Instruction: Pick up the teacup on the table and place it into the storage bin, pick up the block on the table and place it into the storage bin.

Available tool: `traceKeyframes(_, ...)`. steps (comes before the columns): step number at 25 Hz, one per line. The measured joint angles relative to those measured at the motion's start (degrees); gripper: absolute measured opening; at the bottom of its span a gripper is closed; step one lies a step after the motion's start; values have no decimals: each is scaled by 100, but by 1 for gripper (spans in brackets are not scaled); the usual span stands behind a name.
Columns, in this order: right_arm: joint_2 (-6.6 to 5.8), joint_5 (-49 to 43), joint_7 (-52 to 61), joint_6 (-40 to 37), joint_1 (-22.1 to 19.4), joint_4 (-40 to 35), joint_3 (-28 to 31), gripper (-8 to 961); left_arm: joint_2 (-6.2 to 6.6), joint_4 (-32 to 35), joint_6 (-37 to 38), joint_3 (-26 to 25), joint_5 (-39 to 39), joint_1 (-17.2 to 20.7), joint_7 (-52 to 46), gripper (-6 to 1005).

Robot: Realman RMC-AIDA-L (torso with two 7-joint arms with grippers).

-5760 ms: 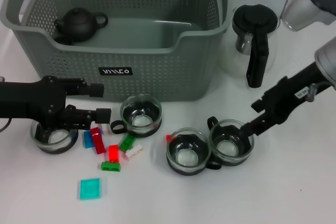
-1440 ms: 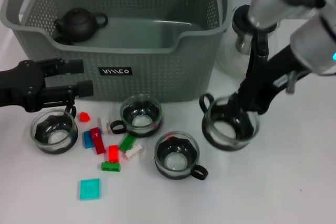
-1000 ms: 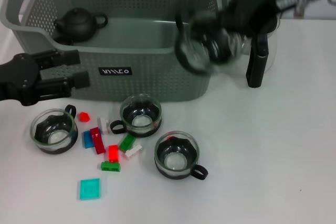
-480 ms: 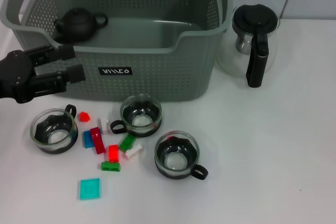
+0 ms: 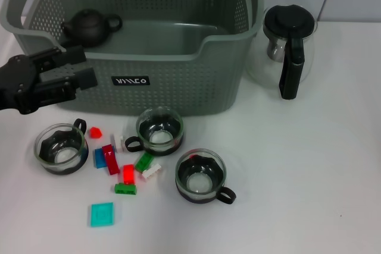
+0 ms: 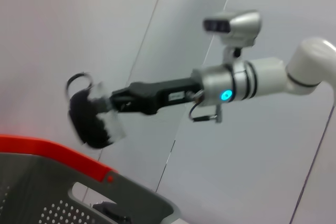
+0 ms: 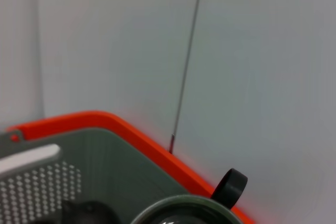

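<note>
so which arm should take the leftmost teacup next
Left. The left gripper hangs open and empty near the leftmost teacup; the right gripper is up over the storage bin, shut on another teacup.

The perforated grey-green plastic storage bin [image 5: 178,81] has orange rim clips and a black label with white lettering [image 5: 131,80]. A flat turquoise square block [image 5: 102,214] lies on the white worktop [image 5: 297,176].

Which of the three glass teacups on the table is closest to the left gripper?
The leftmost teacup, just below the left gripper in the head view. The middle teacup and the right teacup sit farther right.
</note>
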Motion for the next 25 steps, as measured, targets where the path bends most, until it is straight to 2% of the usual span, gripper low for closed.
traceKeyframes(4,-45,-4,-300,452,382,873,-55,53,0,-75,-3,0,-14,25,6,794)
traceKeyframes(9,-31,-122,-371,779,625,1452,-528,53,-10,-87,-1,0,-60,71,11,794)
traceKeyframes(14,94,-525,-333,853,774,1642,-821,53,-16,-178,25,0,-66,82,99,794)
traceKeyframes(19,199,-866,-177,778,899,1688,-866,54,-18,-288,56,1,-66,116,205,793)
traceKeyframes(25,224,-923,-114,734,948,1826,-891,54,-54,-302,70,3,-66,238,262,793)
